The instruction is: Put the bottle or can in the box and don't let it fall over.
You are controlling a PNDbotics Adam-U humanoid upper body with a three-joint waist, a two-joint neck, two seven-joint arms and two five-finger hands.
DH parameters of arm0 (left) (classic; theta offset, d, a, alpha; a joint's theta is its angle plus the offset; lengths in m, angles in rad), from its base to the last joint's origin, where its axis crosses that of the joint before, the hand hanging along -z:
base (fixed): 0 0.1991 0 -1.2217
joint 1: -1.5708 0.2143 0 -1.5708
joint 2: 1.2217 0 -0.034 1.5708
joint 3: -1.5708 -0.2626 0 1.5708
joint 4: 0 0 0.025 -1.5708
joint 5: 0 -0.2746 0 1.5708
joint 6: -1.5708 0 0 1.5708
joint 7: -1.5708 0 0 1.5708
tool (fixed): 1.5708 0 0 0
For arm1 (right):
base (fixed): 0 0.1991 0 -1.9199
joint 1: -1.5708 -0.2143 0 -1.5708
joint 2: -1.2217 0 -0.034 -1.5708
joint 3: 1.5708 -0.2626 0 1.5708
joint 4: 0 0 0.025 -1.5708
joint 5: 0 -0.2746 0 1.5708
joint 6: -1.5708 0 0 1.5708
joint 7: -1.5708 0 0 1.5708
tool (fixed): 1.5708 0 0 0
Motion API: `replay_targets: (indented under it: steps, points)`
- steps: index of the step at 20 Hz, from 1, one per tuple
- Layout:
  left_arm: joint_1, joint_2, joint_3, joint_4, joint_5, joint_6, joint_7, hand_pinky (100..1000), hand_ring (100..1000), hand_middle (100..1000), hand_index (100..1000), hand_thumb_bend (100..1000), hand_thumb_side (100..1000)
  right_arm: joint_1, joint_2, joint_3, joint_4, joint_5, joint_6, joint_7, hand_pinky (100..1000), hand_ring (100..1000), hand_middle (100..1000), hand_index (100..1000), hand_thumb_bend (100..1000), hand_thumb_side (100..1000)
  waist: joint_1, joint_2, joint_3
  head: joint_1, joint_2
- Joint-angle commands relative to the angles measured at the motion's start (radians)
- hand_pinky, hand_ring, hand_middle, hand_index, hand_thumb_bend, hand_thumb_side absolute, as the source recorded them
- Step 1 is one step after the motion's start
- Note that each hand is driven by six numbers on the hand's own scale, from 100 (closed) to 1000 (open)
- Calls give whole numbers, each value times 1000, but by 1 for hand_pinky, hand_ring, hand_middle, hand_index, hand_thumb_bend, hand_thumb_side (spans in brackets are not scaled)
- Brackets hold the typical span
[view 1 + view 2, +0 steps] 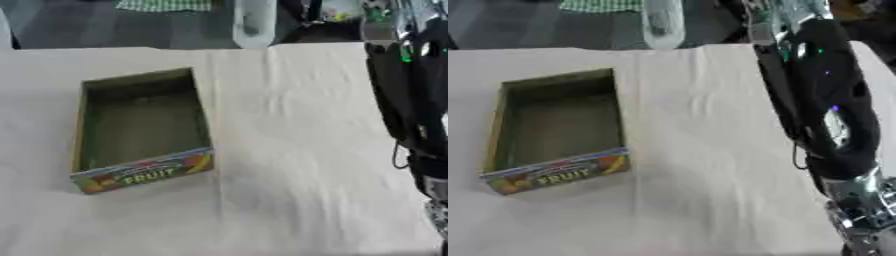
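Here the right arm (824, 100) hides its fingers; box (140, 130) sits empty

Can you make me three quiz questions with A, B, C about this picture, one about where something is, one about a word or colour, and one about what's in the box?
1. Where is the box on the table?
A. left side
B. right side
C. far right corner

2. What word is printed on the box's front?
A. MILK
B. FRUIT
C. TOYS

3. What is in the box?
A. a can
B. two bottles
C. nothing

Answers:
1 A, it sits left of the middle, with the black arm along the right.
2 B, yellow letters spell FRUIT on the near wall.
3 C, only its bare green floor shows; a clear bottle is held up in the air.
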Motion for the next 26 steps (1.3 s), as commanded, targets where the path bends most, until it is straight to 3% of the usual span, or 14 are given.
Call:
replay_targets:
  steps: [1, 9, 26]
  points:
    - [-20, 27, 1, -19, 5, -5, 1, 735, 864, 770, 740, 754, 608, -39, 3, 15, 26, 19, 27, 5, 100, 100, 214, 992, 100, 800, 1, -7, 14, -22, -11]
    - [-34, 33, 23, -19, 9, -21, 29, 735, 864, 771, 743, 759, 608, -56, 71, 48, 117, 67, 86, 28, 100, 100, 206, 985, 100, 822, -11, 3, 62, -74, -25]
    - [-54, 23, 36, -19, 7, -38, 47, 736, 866, 773, 744, 761, 608, -36, 180, 39, 239, 121, 124, 57, 100, 100, 170, 965, 100, 838, -12, 54, 121, -131, -63]
